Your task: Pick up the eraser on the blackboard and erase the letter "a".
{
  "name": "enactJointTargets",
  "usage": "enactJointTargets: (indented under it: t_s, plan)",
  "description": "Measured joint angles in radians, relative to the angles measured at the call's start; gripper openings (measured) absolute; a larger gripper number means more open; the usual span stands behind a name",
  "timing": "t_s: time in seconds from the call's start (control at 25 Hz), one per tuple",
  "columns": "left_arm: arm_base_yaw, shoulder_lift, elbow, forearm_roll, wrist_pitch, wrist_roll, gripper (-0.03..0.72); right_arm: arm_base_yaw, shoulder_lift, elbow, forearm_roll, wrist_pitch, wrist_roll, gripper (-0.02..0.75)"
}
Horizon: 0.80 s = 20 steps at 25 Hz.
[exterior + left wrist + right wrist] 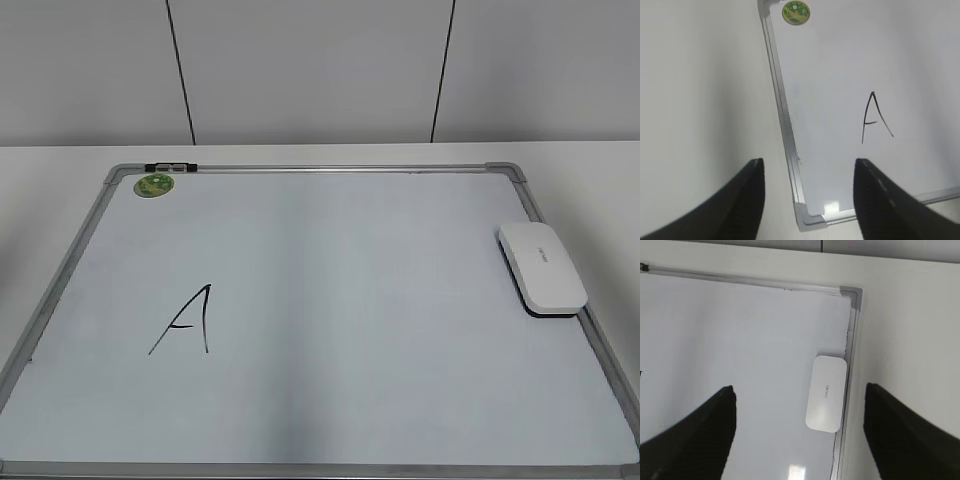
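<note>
The white oblong eraser (pixel 543 268) lies flat on the blackboard's right side against the frame; it also shows in the right wrist view (pixel 826 393). The blackboard (pixel 300 169) is a white board with a grey metal frame. No small lowercase "a" shows in any view. A larger capital "A" (pixel 188 320) is drawn at the board's left front and also shows in the left wrist view (pixel 875 117). My left gripper (pixel 809 160) is open and empty, high above the board's near left corner. My right gripper (pixel 799 386) is open and empty, high above the board, left of the eraser. Neither gripper shows in the exterior view.
A small round green disc (pixel 155 185) sits at the board's far left corner, also in the left wrist view (pixel 796 12). A small dark clip (pixel 170 167) rests on the far frame beside it. White table surrounds the board; a grey panelled wall stands behind.
</note>
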Motion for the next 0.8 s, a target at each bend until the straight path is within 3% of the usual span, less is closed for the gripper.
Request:
enactJointTargets:
  t_s: [0.32,0.48,0.8]
  plan:
    - [-0.004,-0.300,0.218,-0.005,-0.012,-0.002,0.412,0.000,-0.134,0.039,0.054,0.006,0.002,0.589]
    - [-0.018,-0.469,0.323,-0.066,-0.039,-0.002,0.410,0.000,-0.219,0.145,0.124,0.008,0.002,0.589]
    - [-0.070,-0.726,0.526,-0.115,-0.084,-0.036,0.410,0.000,-0.489,0.422,0.097,0.008,-0.006,0.589]
